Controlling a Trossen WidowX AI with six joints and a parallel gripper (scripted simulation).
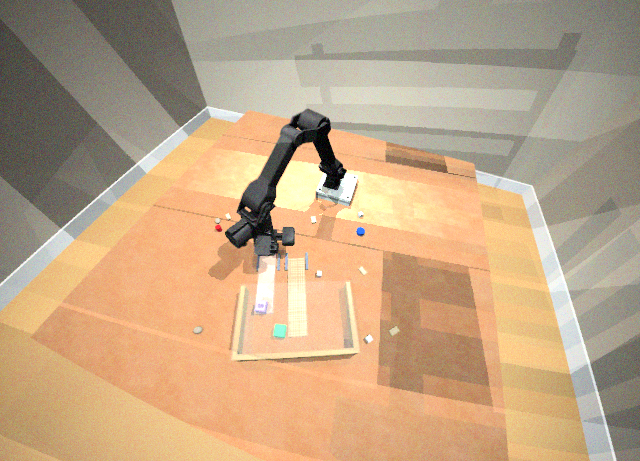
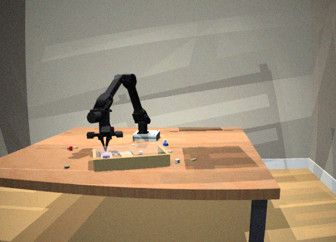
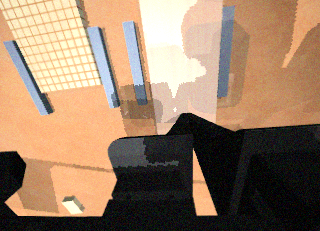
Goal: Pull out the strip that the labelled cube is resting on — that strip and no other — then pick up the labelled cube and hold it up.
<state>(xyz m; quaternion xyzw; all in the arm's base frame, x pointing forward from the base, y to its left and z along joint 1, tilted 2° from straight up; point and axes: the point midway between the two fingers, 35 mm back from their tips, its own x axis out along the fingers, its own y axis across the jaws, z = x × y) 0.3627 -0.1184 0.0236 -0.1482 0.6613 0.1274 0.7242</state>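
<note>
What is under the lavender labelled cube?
The lavender labelled cube rests on the pale plain strip, not the gridded strip. The strip surface directly beneath it is covered.
</note>
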